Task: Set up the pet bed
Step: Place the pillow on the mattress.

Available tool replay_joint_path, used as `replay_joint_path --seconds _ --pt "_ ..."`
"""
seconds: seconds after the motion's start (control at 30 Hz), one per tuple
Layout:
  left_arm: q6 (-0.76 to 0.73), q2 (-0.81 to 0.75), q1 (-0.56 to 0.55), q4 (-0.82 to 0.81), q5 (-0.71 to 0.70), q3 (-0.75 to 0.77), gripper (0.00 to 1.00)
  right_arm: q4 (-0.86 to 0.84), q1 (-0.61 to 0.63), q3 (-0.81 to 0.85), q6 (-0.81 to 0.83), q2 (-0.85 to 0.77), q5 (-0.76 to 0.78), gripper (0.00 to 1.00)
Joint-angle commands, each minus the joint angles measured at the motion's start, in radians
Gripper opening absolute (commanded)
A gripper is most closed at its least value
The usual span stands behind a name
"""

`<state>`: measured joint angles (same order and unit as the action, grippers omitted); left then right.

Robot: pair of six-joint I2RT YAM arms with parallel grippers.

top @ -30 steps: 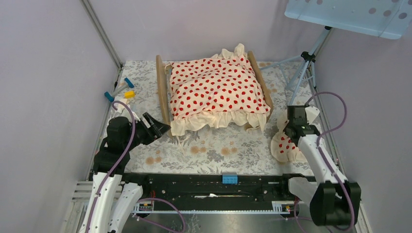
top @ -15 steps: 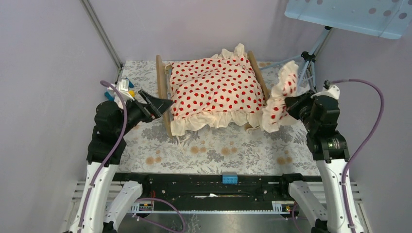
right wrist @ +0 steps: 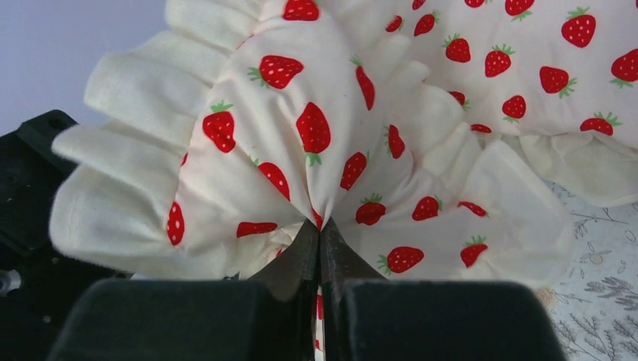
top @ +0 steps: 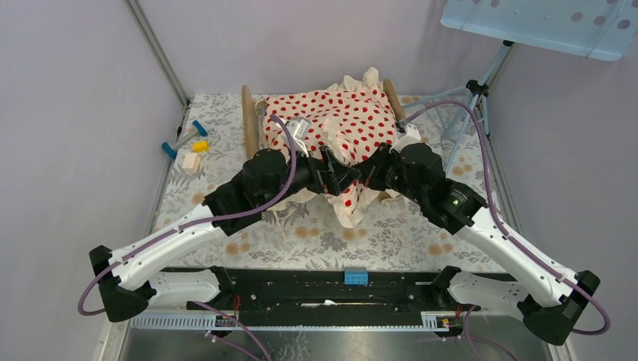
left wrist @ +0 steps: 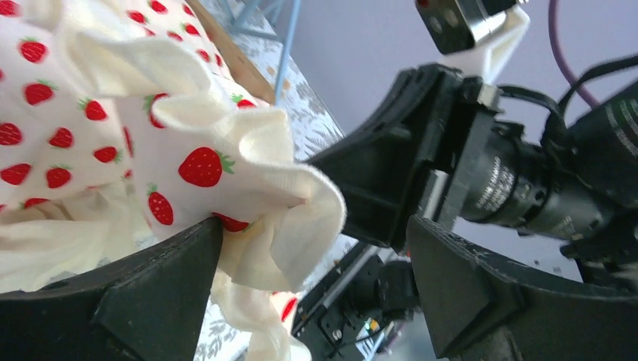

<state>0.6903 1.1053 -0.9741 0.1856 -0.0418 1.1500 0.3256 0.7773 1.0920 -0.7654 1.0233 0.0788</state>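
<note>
The pet bed [top: 249, 124] stands at the back centre, a light-wood frame covered by the cream red-dotted blanket [top: 342, 120]; its mattress is hidden. My right gripper [top: 370, 171] is shut on the small red-dotted ruffled pillow [top: 350, 199], which hangs in front of the bed's near side. In the right wrist view the jaws [right wrist: 320, 237] pinch the pillow [right wrist: 301, 143] at its gathered middle. My left gripper [top: 331, 175] is open, facing the right one. In the left wrist view it [left wrist: 316, 282] stands wide open, with the pillow's ruffle [left wrist: 248, 180] resting against one finger [left wrist: 150, 289].
Small blue, yellow and white toys [top: 186, 143] lie at the back left on the floral table cover [top: 301, 233]. A tripod [top: 470, 98] stands at the back right. A blue brick [top: 356, 276] sits on the front rail. Walls close in left and right.
Both arms have swung in to the middle in front of the bed. The right gripper carried the pillow from the right side to the centre; the left gripper moved from the bed's left end to it.
</note>
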Motion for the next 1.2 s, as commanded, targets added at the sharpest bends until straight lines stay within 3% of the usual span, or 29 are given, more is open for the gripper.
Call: replay_joint_path --seconds 0.0,0.13,0.37,0.43,0.53,0.57,0.6,0.67,0.77,0.97,1.17 --pt "-0.029 -0.014 -0.01 -0.109 -0.174 0.029 0.99 -0.103 0.016 0.014 -0.025 -0.018 0.045 0.0" --pt "-0.006 0.019 -0.011 -0.081 -0.209 0.038 0.98 -0.124 0.017 -0.001 -0.014 -0.027 0.016 0.0" --pt "0.029 0.076 -0.012 0.008 -0.317 0.08 0.81 -0.143 0.017 -0.032 0.027 -0.067 -0.049 0.0" --pt "0.03 0.092 -0.011 0.015 -0.327 0.088 0.63 -0.143 0.017 -0.036 0.039 -0.077 -0.074 0.0" --pt "0.025 0.106 -0.009 0.012 -0.321 0.094 0.19 -0.128 0.017 -0.046 0.055 -0.105 -0.076 0.03" --pt "0.021 0.106 -0.009 0.007 -0.315 0.093 0.05 -0.118 0.017 -0.052 0.066 -0.119 -0.076 0.1" --pt "0.012 0.106 -0.009 0.008 -0.311 0.093 0.0 -0.103 0.017 -0.057 0.084 -0.146 -0.056 0.24" --pt "-0.021 0.086 -0.01 0.007 -0.299 0.089 0.0 -0.047 0.017 -0.064 0.127 -0.2 0.01 0.44" --pt "-0.095 -0.002 -0.01 -0.055 -0.248 0.014 0.0 0.0 0.017 -0.094 0.208 -0.315 0.095 0.6" --pt "-0.217 -0.206 -0.004 -0.135 0.01 -0.104 0.0 -0.021 0.017 -0.207 0.394 -0.541 0.084 0.74" --pt "-0.242 -0.248 -0.003 -0.134 0.332 -0.096 0.0 -0.13 0.018 -0.293 0.554 -0.662 -0.162 0.78"
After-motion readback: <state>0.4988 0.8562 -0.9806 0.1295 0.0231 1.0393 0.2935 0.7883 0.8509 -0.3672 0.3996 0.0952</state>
